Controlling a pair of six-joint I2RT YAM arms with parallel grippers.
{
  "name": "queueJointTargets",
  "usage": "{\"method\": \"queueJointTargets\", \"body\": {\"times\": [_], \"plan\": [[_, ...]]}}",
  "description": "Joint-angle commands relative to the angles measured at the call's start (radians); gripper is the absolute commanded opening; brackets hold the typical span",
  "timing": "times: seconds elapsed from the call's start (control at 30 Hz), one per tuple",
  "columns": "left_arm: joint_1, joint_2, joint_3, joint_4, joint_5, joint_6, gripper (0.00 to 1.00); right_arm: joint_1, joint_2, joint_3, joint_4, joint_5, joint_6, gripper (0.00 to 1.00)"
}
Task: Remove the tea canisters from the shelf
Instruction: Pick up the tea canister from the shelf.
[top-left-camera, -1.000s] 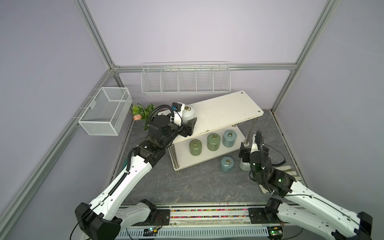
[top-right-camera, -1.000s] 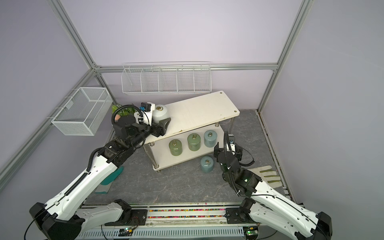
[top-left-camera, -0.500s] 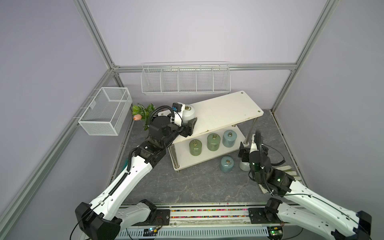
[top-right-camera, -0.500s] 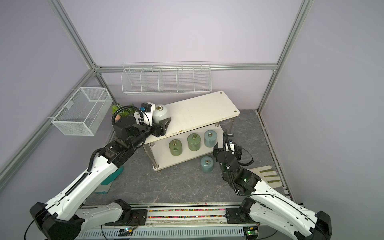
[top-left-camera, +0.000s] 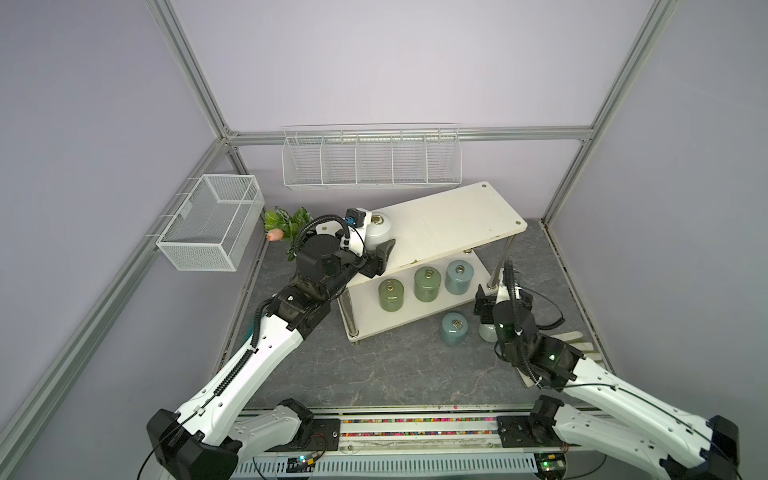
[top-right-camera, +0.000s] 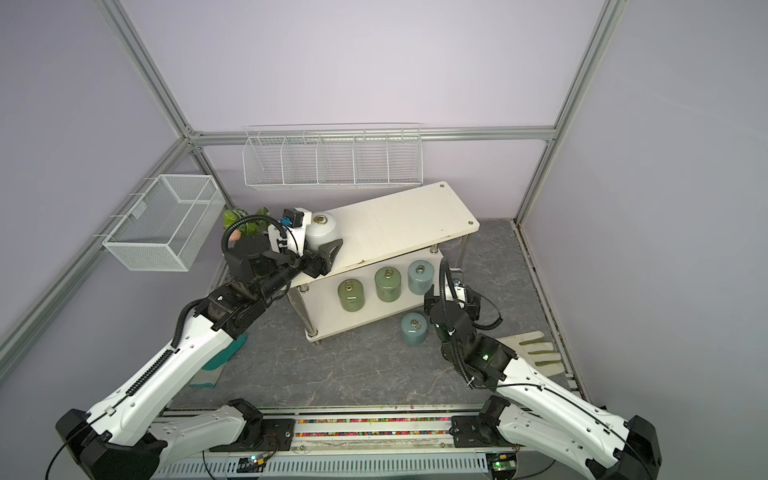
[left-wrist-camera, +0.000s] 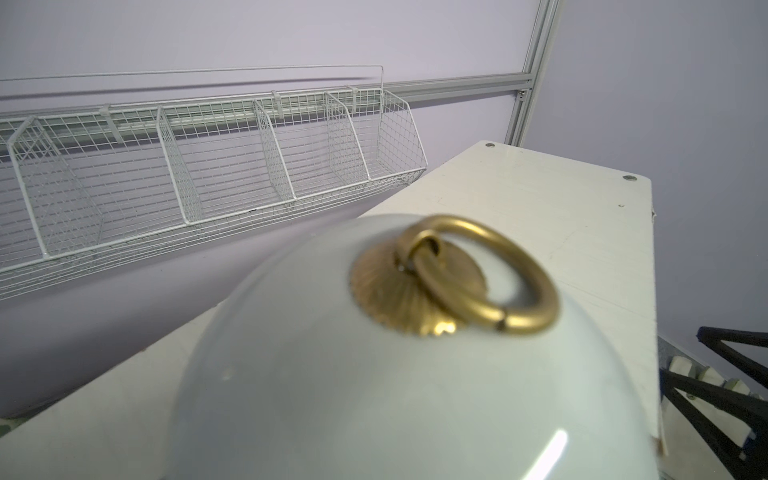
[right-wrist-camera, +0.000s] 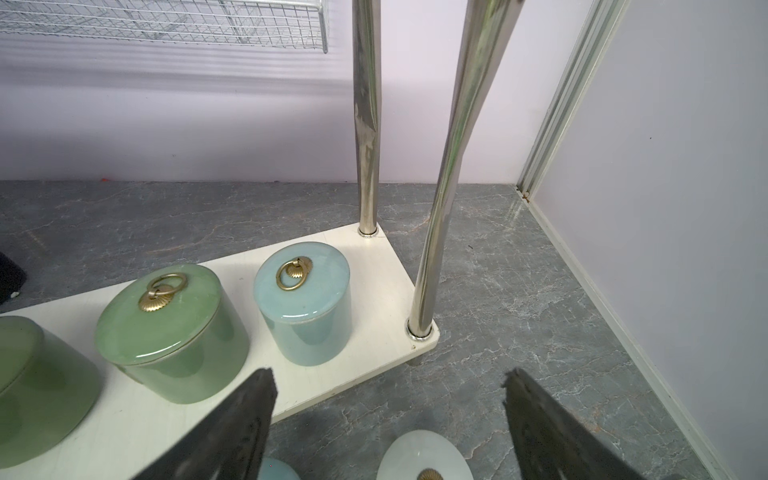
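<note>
The cream shelf (top-left-camera: 451, 222) stands at the back, turned at an angle. A white tea canister (top-left-camera: 378, 226) with a brass ring (left-wrist-camera: 478, 274) stands on the left end of its top board, and my left gripper (top-left-camera: 374, 245) is shut on its sides. Two green canisters (top-left-camera: 390, 295) (top-left-camera: 427, 284) and a pale blue one (top-left-camera: 459, 277) stand on the lower board. On the floor in front stand a pale blue canister (top-left-camera: 454, 329) and a white one (right-wrist-camera: 424, 455). My right gripper (right-wrist-camera: 390, 376) hangs open above that white one, touching nothing.
A long wire basket (top-left-camera: 372, 160) hangs on the back wall and a square one (top-left-camera: 210, 226) on the left rail. A leafy plant (top-left-camera: 286, 220) stands behind my left wrist. A glove (top-right-camera: 532, 347) lies on the floor at the right, under my right arm.
My left gripper's fingers have drawn in tight against the white canister on the top board. The right arm and the other canisters have stayed where they were.
</note>
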Motion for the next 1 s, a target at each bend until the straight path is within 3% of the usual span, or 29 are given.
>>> {"method": "queueJointTargets", "body": {"times": [0.0, 0.97], "plan": [[-0.009, -0.019, -0.009, 0.023, 0.028, 0.024, 0.71, 0.004, -0.005, 0.011, 0.03, 0.001, -0.014, 0.89], [-0.077, -0.111, 0.037, -0.017, 0.04, 0.081, 0.7, 0.004, 0.044, 0.021, 0.047, -0.014, -0.003, 0.89]]}}
